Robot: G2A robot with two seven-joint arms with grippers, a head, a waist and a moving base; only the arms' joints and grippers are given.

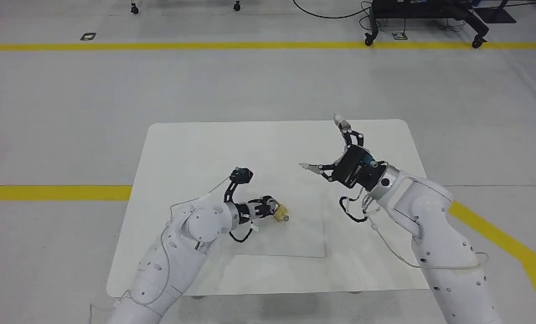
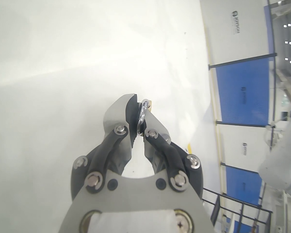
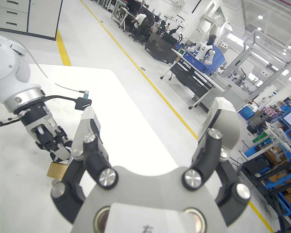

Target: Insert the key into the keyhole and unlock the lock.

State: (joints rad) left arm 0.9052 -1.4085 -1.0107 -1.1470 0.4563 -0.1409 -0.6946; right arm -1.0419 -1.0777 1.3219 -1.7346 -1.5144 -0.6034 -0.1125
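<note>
A small brass padlock [image 1: 282, 213] hangs above the white table [image 1: 209, 156], about at the middle. My left gripper [image 1: 266, 209] is right against it, shut on its silver shackle [image 2: 142, 115]. The shackle stands edge-on between the dark pads, and a bit of the brass padlock [image 2: 150, 106] shows just past its tip. How deep the key sits in the lock is hidden. In the right wrist view the padlock [image 3: 56, 170] hangs under the left gripper [image 3: 59, 152]. My right gripper [image 1: 322, 144] hangs open and holds nothing, above the table to the right of the lock; its own view shows the right gripper [image 3: 155, 107] with fingers wide apart.
A thin clear mat [image 1: 322, 250] covers the table's middle. A black camera bracket and cable [image 1: 240, 175] stick out from the left wrist. The table's right edge [image 1: 416, 173] lies behind the right arm. Bare tabletop stretches to the far left.
</note>
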